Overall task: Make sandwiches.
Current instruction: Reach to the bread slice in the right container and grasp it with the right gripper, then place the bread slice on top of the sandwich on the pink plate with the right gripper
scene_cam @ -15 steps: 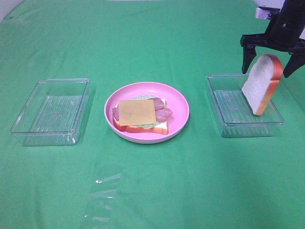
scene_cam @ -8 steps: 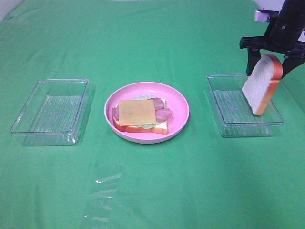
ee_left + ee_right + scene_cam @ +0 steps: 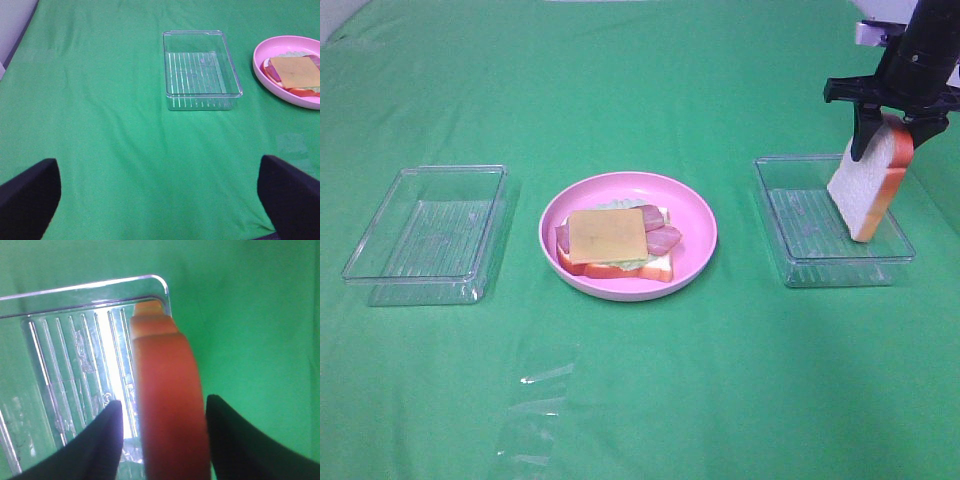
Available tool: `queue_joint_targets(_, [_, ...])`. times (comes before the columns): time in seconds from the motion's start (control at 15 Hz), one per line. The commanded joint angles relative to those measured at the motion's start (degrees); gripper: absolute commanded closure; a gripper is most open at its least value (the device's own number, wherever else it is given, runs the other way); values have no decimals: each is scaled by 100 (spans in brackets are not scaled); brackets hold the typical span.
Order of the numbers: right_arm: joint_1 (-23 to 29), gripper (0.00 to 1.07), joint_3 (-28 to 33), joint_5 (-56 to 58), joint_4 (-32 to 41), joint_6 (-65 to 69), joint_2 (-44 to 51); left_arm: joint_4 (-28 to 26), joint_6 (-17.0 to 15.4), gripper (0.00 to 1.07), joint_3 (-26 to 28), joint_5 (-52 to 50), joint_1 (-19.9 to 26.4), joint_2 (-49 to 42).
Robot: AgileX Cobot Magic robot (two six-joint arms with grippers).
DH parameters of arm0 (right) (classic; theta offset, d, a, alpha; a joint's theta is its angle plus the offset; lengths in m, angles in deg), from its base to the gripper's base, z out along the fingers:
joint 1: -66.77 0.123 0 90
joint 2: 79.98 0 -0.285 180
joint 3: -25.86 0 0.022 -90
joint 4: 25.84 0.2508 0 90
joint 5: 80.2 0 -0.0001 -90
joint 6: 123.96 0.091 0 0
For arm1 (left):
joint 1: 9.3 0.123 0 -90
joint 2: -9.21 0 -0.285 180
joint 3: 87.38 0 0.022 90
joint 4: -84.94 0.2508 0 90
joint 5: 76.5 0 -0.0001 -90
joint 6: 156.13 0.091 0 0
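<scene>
Sandwich on the pink plate has cheese on top, just missing 1 slice. Right pincer pinches that bread slice in the 3 o'clock tray; left pincer gapes wide.

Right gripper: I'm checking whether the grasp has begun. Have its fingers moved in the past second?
Yes. The right gripper has drawn its fingers inward onto the bread slice leaning in the right tray; the slice itself has hardly shifted.

No legible text or markings.
</scene>
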Motion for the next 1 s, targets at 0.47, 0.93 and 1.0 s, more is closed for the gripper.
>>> queue_joint_targets(0.47, [-11,107,52,653,-281,269,-11,11,-17,7,0,-34,11,-120])
queue_joint_targets(0.93, [-11,107,52,653,498,275,871,11,-17,7,0,-34,11,-120])
queue_joint_targets(1.0, [-11,107,52,653,579,281,1071,11,-17,7,0,-34,11,-120])
